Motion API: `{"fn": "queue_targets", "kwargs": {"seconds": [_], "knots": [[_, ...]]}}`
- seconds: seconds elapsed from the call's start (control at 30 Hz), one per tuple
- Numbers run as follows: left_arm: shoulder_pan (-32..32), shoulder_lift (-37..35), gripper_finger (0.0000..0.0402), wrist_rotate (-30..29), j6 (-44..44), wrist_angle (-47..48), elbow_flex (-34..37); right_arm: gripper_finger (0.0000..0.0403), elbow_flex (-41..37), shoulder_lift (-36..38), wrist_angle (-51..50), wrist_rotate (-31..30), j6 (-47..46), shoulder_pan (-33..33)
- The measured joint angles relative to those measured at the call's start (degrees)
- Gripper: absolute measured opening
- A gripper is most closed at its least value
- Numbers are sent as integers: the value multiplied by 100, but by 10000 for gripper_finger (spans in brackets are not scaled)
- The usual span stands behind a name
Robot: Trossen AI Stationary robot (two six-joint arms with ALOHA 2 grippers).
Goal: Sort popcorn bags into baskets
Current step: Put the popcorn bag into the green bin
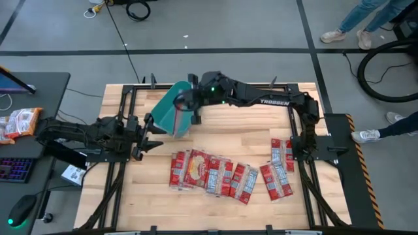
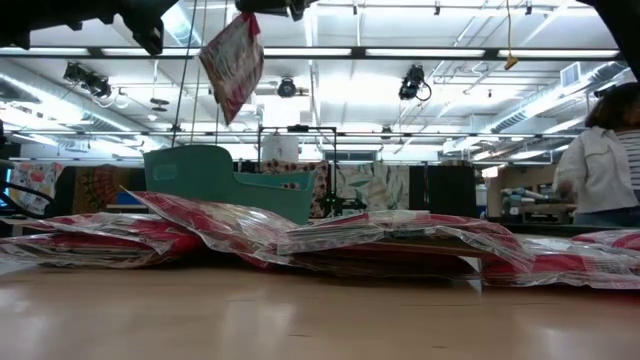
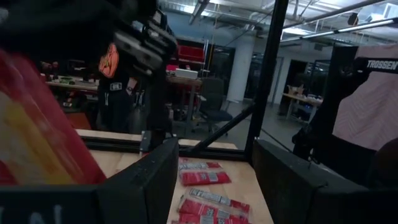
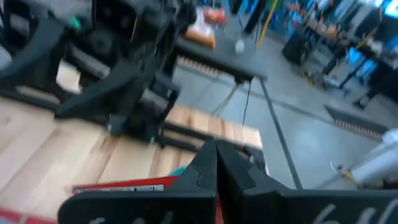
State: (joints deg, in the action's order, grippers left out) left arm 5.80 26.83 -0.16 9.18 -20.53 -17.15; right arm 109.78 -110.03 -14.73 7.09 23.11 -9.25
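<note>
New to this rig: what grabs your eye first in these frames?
First, the right gripper, shut on a red popcorn bag that dangles high over the teal basket at the table's far side. Next, the overlapping spread of popcorn bags across the near middle of the table, with a few more by the right arm's base. The left gripper waits open, left of the basket.

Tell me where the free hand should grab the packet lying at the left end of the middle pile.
The left hand is open beside the pile. That red packet lies flat with its left edge free, its right side overlapped by neighbours. Probably best to come straight down from above and pinch that free left edge, since a flat bag offers little else.
</note>
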Motion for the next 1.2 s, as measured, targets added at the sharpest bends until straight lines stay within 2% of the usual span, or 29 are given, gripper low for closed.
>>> {"fn": "queue_targets", "kwargs": {"seconds": [0.27, 0.67, 0.97, 1.2], "knots": [[1, 4, 210, 0, 1, -43, 0, 0, -7, -176, 722, 720, 154, -267], [4, -31, 210, -2, 7, -62, 2, 1, -7, -1081, 2171, 1608, 353, -717], [2, -22, 210, 0, 10, 11, 2, 2, -4, -1848, 3220, 1520, 213, -972], [2, -22, 210, 2, 63, 142, 2, 2, -9, -2145, 3129, 1528, 107, -996]]}}
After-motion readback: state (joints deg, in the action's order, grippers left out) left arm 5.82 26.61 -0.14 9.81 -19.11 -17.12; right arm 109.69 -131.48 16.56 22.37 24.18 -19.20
